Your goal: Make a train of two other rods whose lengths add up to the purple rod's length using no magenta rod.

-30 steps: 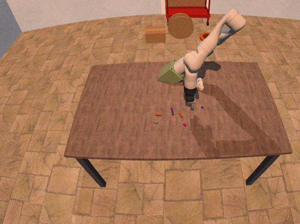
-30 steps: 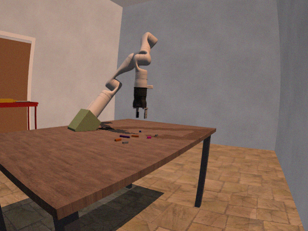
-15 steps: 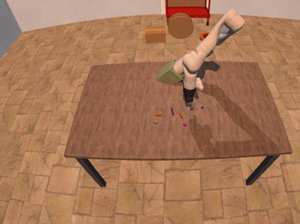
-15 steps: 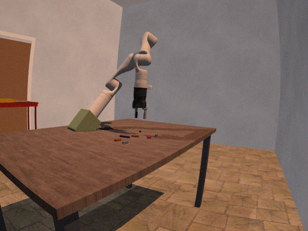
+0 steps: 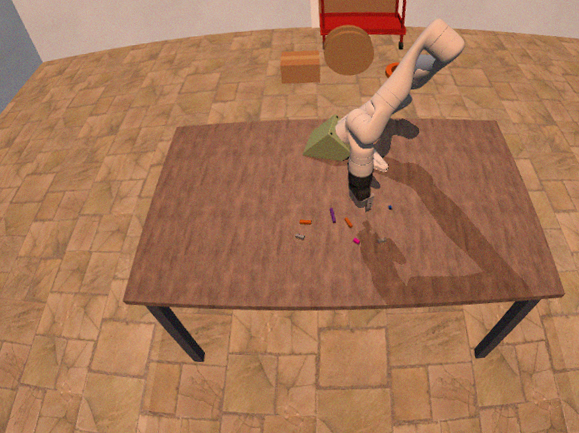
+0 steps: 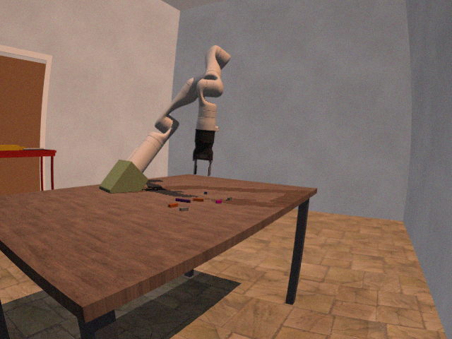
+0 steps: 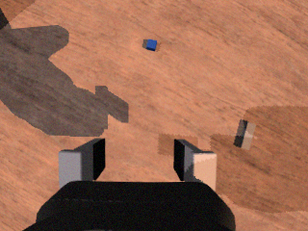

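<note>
The purple rod lies flat near the table's middle. Two orange rods lie near it, one to its left and one to its right. A grey rod lies at the front left of the group; a second grey rod lies in the arm's shadow and shows in the wrist view. A magenta rod lies in front. A blue rod lies to the right and shows in the wrist view. My gripper hangs open and empty well above the table, fingers down.
The arm's olive base stands on the table behind the rods. A red cart, a cardboard box and a round wooden item stand on the floor beyond the table.
</note>
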`<state>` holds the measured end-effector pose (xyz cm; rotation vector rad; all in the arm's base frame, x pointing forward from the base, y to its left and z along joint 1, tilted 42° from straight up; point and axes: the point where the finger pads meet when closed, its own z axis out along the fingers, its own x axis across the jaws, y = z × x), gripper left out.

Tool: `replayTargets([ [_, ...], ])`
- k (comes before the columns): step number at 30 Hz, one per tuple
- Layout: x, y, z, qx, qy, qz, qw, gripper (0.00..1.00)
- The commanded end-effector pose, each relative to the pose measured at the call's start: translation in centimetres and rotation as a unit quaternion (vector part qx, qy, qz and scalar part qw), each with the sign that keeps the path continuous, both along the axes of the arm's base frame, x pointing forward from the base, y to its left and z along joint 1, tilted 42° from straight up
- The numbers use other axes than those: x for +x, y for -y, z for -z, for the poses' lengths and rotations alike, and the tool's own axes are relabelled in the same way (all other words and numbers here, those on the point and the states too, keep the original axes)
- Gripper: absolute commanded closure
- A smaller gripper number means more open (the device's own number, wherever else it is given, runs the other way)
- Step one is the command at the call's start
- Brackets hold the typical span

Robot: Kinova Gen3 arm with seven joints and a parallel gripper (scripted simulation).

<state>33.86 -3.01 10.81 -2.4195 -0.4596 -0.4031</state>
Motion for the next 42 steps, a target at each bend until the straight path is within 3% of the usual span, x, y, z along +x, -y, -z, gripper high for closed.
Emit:
replayTargets([
  [1, 0.0, 0.5, 0.7, 0.000, 0.018, -0.024, 1.000, 0.00],
  [11, -0.1, 1.9, 2.5, -0.020, 0.110, -0.149, 0.982, 0.00],
  [16, 0.0, 3.1, 3.9, -0.034, 0.176, -0.233, 0.956, 0.00],
  [22, 0.4, 4.8, 5.6, -0.051, 0.259, -0.332, 0.906, 0.00],
  [24, 0.4, 4.8, 5.6, -0.051, 0.259, -0.332, 0.906, 0.00],
  [30, 1.2, 6.7, 7.5, -0.071, 0.341, -0.421, 0.837, 0.00],
  [39, 2.9, 9.7, 10.2, -0.104, 0.446, -0.530, 0.714, 0.00],
  [41, 2.9, 9.7, 10.2, -0.104, 0.446, -0.530, 0.714, 0.00],
  [42, 3.1, 10.0, 10.4, -0.107, 0.455, -0.540, 0.700, 0.00],
])
